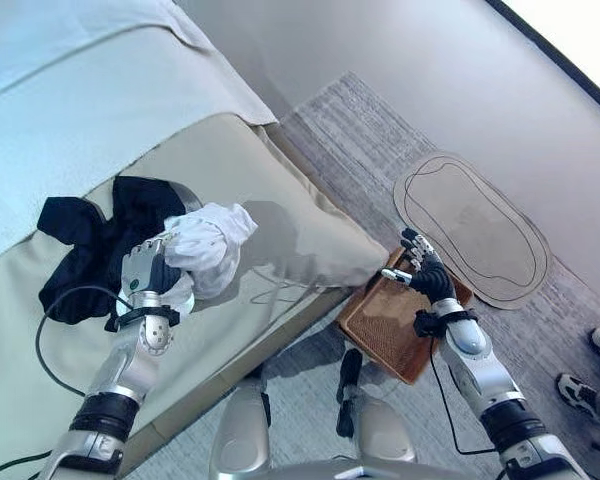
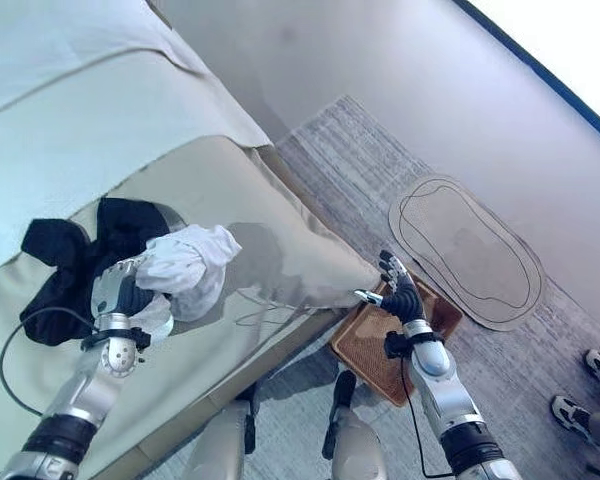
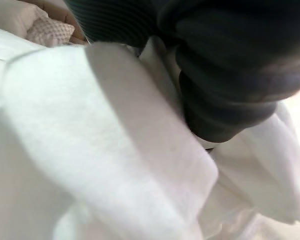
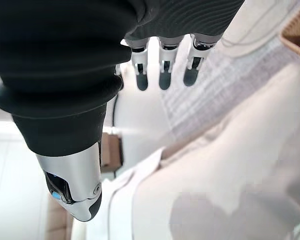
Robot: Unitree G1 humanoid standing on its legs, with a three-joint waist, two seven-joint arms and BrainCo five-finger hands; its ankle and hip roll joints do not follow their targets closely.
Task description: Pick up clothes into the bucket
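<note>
A big tan bed (image 1: 280, 190) is filling the left side of the frame, with black clothes (image 1: 90, 240) and a white cloth (image 1: 215, 240) lying on it.

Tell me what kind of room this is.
Most likely a bedroom: a wide bed with beige and pale covers, clothes lying on it, a grey rug on the floor and a brown woven basket beside the bed.

I see a bed (image 1: 230, 170) with a beige cover, a grey rug (image 1: 370, 140) beside it, an oval mat (image 1: 472, 228), and a plain pale floor (image 1: 380, 50).
</note>
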